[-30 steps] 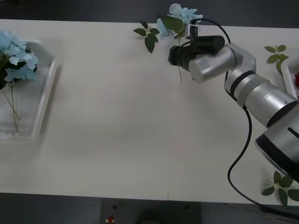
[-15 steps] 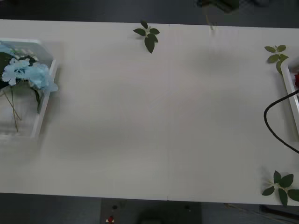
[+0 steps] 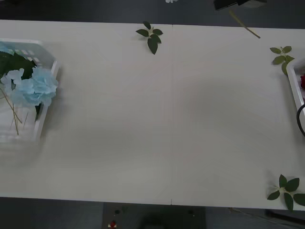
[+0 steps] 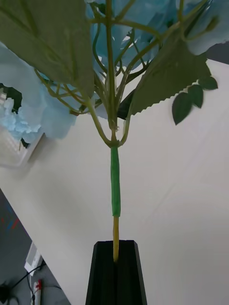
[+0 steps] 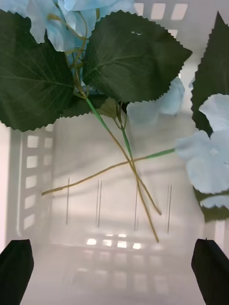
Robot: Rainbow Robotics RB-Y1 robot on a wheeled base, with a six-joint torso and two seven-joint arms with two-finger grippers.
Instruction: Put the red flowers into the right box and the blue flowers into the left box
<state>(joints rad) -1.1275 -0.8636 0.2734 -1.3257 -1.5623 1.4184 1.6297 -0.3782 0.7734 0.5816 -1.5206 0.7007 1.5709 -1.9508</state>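
**Inspector A:** Front view: the pale surface [image 3: 162, 119] carries the left box [image 3: 45, 102] at its left edge, blue flowers [image 3: 35, 88] heaped inside with one cluster lolling over the rim. The right box [image 3: 291, 86] sits at the right edge.

**Inspector B:** Right wrist view: the right gripper [image 4: 115, 259] has its fingers clamped together on the bare stem end of a blue flower [image 4: 114, 181], raised above the surface.

**Inspector A:** Left gripper [image 5: 112, 269]?

**Inspector B:** It hangs over the left box, fingers wide apart, empty.

**Inspector A:** Handling?

**Inspector B:** Probably light, top-heavy, soft-headed. The thin stem looks wiry; hold it there, never by the petals.
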